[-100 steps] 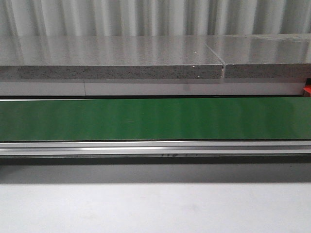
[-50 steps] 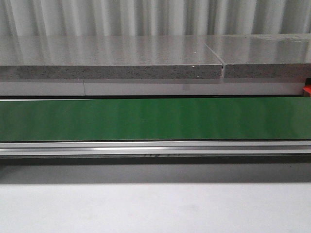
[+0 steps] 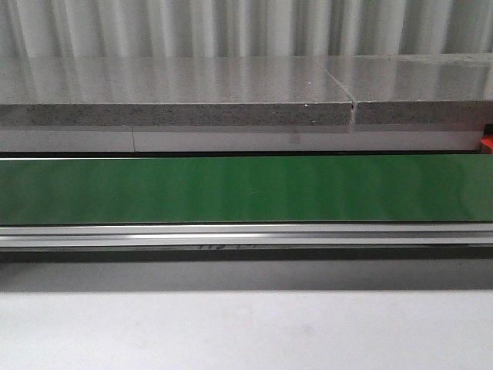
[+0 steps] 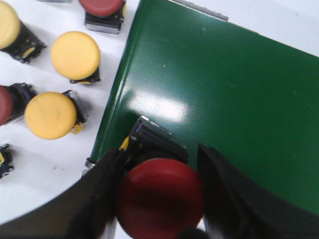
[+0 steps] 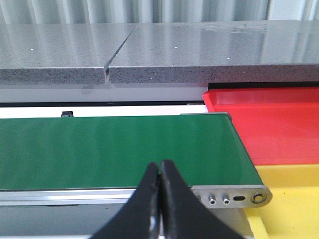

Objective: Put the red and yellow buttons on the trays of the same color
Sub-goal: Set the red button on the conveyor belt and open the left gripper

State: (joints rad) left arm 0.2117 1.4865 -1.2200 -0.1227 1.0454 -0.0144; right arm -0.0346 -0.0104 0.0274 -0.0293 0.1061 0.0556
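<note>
You see the right gripper (image 5: 160,199) with fingertips pressed together, empty, in front of the belt (image 5: 114,149). Beyond the belt's end sit the red tray (image 5: 269,129) and yellow tray (image 5: 294,199).

Conveyor belt (image 3: 246,189) between table (image 3: 246,331) (near) and counter (image 3: 177,89).

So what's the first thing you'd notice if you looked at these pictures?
The big red button pops out first, pinched in the left claw over the end of the green belt. Beside that belt, yellow buttons sit on the white table. At the belt's other end, a red tray lies next to a yellow tray.
</note>
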